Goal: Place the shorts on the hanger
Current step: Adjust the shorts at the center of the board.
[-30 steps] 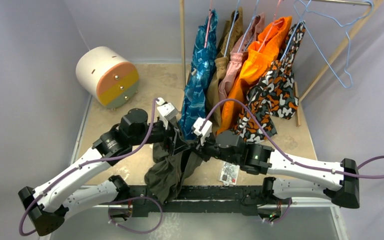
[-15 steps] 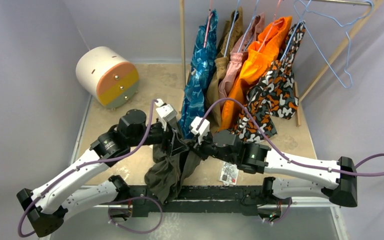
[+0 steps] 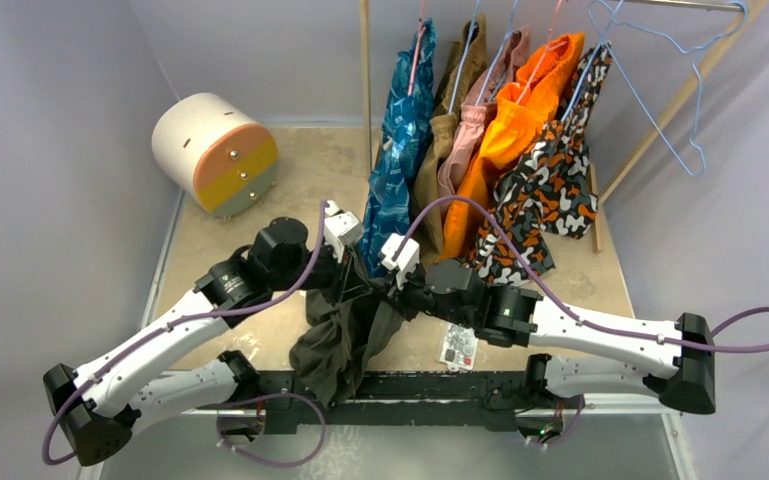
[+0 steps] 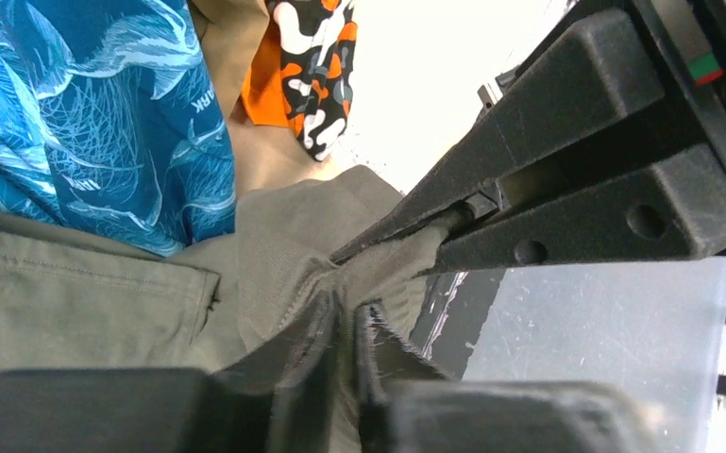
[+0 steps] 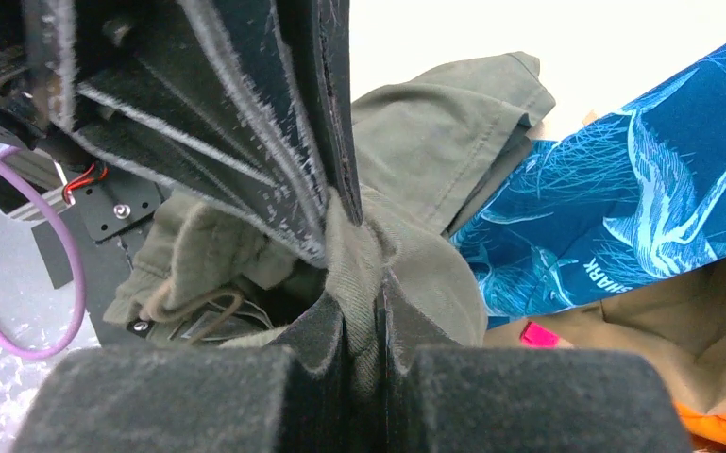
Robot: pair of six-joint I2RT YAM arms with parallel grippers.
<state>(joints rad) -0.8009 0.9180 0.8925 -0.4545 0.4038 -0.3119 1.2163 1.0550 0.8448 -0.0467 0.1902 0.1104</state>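
Left tool (image 4: pixel 345 326), right tool (image 5: pixel 363 307) both pinch bunched, creased olive shorts (image 3: pixel 332 350).

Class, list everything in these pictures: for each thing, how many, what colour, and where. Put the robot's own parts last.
table: one, beige, under everything
rack: one, wooden poles, back of the table
shorts: one, olive green, held up at the near edge, centre
hanger: one, light blue wire, bare, on the rack's right end
hung garments: five, blue patterned, tan, pink, orange, camouflage, on the rack
drum: one, white with peach, yellow and grey face, back left
packet: one, white, right of the shorts
arms: two, white and black, reaching in from the near edge
left gripper: one, black, shut on the shorts
right gripper: one, black, shut on the shorts
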